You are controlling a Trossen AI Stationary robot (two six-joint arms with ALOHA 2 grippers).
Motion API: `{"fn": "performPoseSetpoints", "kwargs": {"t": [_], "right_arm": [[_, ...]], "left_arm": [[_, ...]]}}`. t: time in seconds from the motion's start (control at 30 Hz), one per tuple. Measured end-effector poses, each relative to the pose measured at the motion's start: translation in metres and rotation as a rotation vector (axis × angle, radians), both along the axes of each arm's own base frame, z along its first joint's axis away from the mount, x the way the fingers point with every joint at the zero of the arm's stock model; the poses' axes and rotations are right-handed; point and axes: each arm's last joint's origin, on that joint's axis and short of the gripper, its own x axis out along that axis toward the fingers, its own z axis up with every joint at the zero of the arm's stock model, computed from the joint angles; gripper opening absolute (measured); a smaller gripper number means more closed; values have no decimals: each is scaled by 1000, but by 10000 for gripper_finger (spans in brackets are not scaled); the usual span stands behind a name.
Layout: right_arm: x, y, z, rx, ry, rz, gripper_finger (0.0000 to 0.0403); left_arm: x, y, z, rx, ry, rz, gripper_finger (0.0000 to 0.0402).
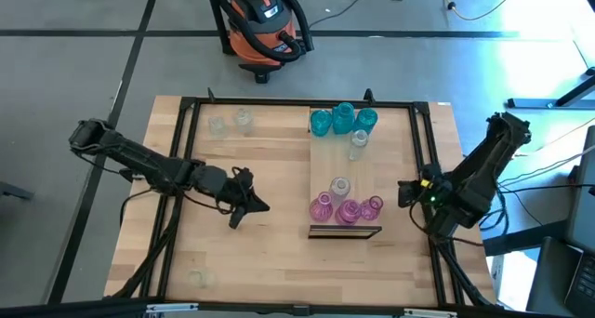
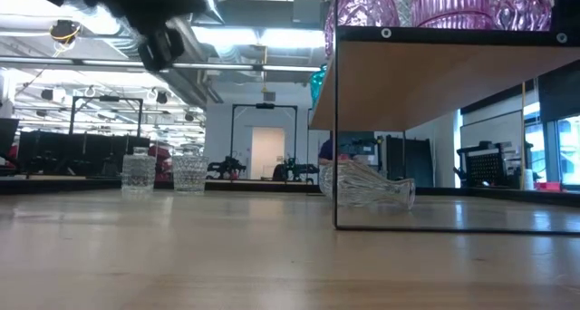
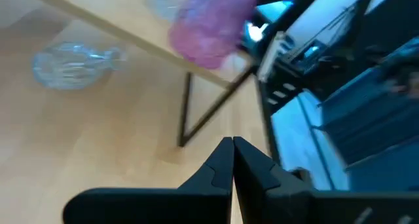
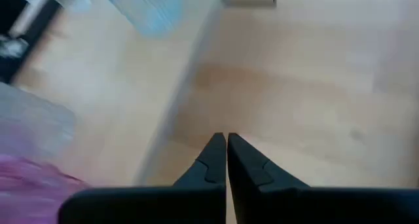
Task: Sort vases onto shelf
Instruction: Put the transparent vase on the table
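Observation:
The shelf is a light-wood board raised on thin dark legs, right of the table's middle. Three teal vases stand at its far end and three pink vases at its near end. Two clear vases stand between them. Another clear vase lies on its side on the tabletop under the shelf. Two clear vases stand at the far left and one at the near left. My left gripper is shut, left of the shelf's near end. My right gripper is shut, right of the shelf.
Black frame rails run along the table's far, left and right sides. An orange and black shop vacuum stands on the floor beyond the far edge. Bare wood lies between the far-left vases and my left gripper.

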Motion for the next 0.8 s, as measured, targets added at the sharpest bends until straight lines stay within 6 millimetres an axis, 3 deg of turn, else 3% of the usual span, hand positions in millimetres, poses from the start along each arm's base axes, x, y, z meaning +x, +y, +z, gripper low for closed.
{"fn": "performPoseSetpoints", "kwargs": {"t": [0.2, 0.47, 0.67, 0.8], "right_arm": [[3, -3, 65, -29, -150, 103, 0], [4, -9, 164, -225, -464, 177, 0], [3, -12, 229, -308, -571, 222, 0], [7, -9, 254, -386, -634, 147, 0]], "left_arm": [[21, 24, -23, 202, 49, 21, 0], [62, 67, -89, 222, -159, -53, 0], [71, 92, -119, 277, -259, 13, 0], [71, 98, -135, 309, -208, 12, 0]]}}
